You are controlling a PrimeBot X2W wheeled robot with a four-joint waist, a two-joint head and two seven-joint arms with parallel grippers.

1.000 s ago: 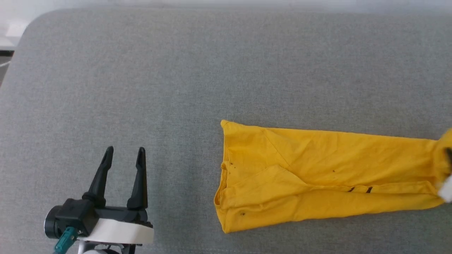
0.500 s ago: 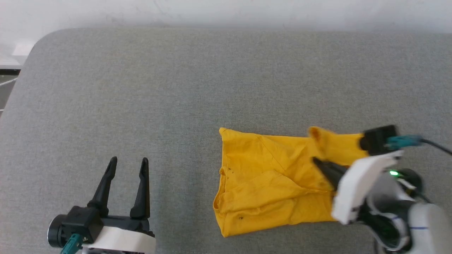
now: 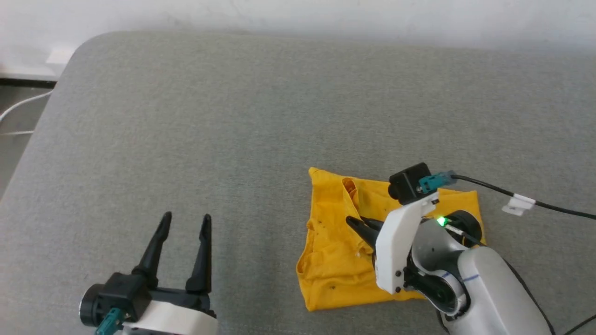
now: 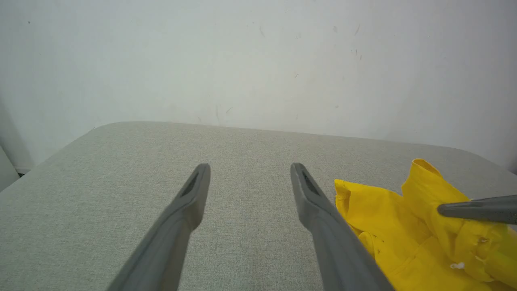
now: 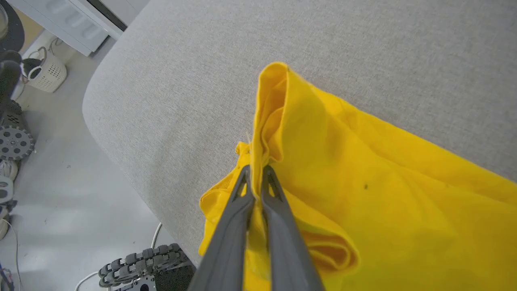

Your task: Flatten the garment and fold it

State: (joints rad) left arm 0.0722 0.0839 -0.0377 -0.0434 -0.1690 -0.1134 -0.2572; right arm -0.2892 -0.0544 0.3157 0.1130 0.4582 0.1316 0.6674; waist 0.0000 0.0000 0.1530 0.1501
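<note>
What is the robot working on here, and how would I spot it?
Start at the wide grey padded surface before the white wall. On its near right part lies the garment, a crumpled mustard-yellow T-shirt doubled over itself. The right gripper has its jaws shut on one raised fold, and no other thing on the surface is yellow.

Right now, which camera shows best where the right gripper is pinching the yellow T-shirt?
The right wrist view: the right gripper is shut on a bunched fold of the yellow T-shirt, close up. The head view shows its fingers from above, smaller; the left wrist view catches one finger.
</note>
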